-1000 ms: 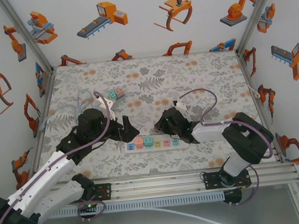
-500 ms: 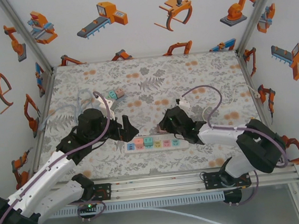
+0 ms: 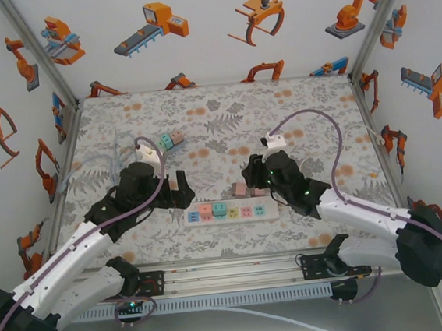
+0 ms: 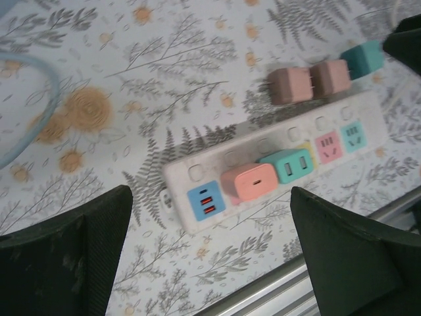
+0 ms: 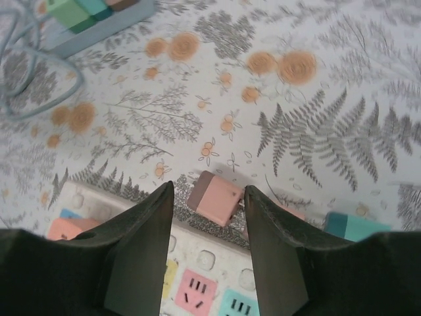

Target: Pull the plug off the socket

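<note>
Power strip (image 4: 372, 112) — pink plug (image 4: 253, 182), teal plug (image 4: 290, 164) seated

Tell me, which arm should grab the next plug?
Left. Left pincer hangs wide open over the pink plug still in the strip; right pincer is behind the strip, above an already loose plug.

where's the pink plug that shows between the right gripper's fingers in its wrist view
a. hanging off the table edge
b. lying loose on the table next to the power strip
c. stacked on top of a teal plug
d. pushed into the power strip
b: the pink plug lies on its side on the flowered table just past the white power strip, not in any of its sockets.
</note>
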Controlling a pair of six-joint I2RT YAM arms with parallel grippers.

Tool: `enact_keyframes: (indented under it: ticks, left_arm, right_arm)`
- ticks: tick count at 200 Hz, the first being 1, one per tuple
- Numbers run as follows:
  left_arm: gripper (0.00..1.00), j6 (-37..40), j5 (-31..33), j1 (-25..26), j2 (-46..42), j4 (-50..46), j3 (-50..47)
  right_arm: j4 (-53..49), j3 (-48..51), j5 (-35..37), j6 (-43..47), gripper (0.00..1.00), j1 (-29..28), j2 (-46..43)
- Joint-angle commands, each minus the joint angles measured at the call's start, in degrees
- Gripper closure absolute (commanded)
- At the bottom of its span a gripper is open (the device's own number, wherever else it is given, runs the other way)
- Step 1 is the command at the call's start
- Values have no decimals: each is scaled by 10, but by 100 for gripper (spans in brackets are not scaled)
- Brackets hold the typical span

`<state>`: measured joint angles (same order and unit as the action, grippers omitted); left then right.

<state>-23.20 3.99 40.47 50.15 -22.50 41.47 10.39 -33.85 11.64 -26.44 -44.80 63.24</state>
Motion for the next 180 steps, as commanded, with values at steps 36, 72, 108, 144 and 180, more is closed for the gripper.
enact_keyframes:
  ticks: [36,72,108,144,180]
  left_arm:
    - [3,-44,55,-23,22,-55,2]
    - [3,-57,34,-40,38,-55,-10]
    - [3,-65,13,-52,55,-45,-21]
    - [3,-69,-7,-59,68,-37,-32]
    - [1,-78,-35,-64,97,-20,-44]
  right_arm:
    - [23,-9,-247,349,52,-17,-34]
    - [-46,-39,-344,508,46,-55,-4]
    - [-101,-89,-368,560,44,-76,65]
    - [-110,-122,-400,565,44,-85,137]
    - [-98,-137,-392,565,45,-93,196]
